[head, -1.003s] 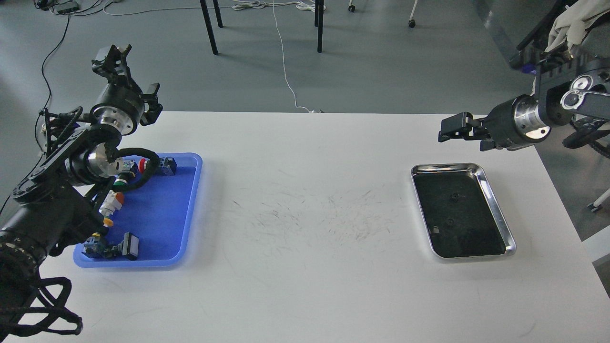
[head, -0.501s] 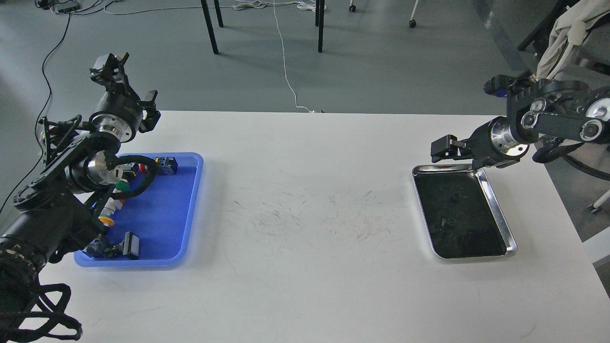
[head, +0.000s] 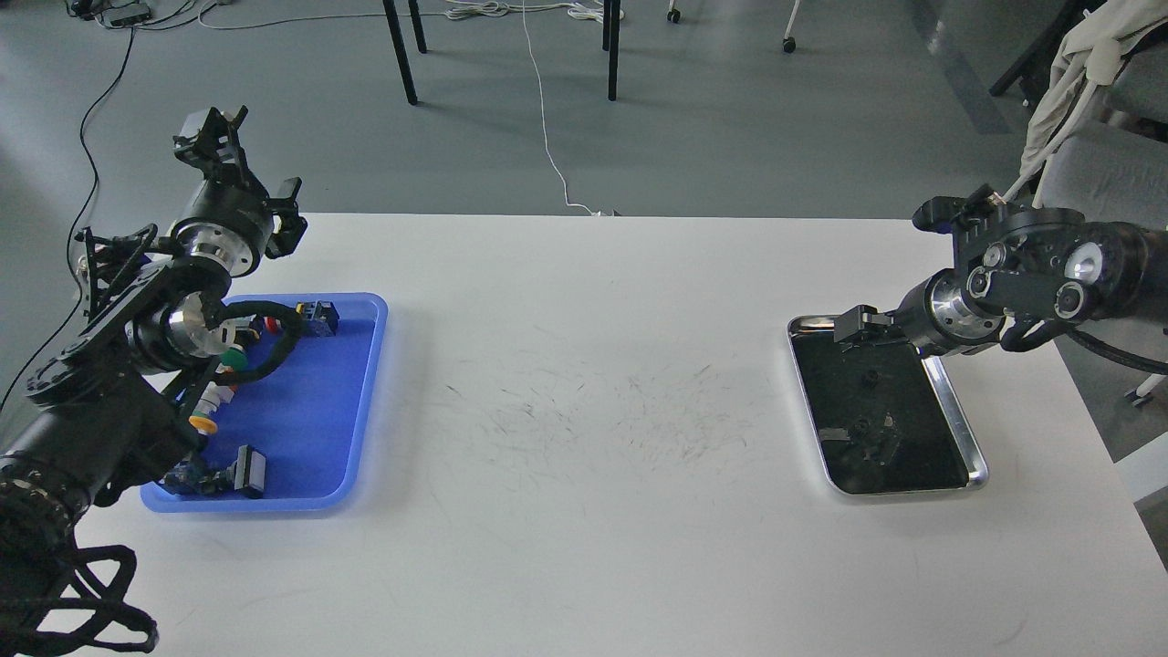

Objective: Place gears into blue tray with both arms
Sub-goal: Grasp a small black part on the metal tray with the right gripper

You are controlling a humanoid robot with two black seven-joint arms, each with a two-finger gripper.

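right gripper (head: pixel 844 325) over far end of silver tray (head: pixel 960 415); left gripper (head: pixel 208 137) raised beyond blue tray (head: pixel 360 401)
two gears (head: pixel 871 375) (head: pixel 859 425) lie apart on the silver tray's dark floor, neither gripped. right gripper's finger spread cannot be told. left gripper stands spread, holding nothing. blue tray holds push-button switches (head: pixel 219 394) and connector blocks (head: pixel 319 317)

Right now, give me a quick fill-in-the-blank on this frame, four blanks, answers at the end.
1. Both gears lie in the ____ tray.
2. The push-button switches lie in the ____ tray.
3. The right hand hangs over the silver tray's ____ end.
4. The left hand is raised beyond the blue tray's far-____ corner.

Answers: silver; blue; far; left
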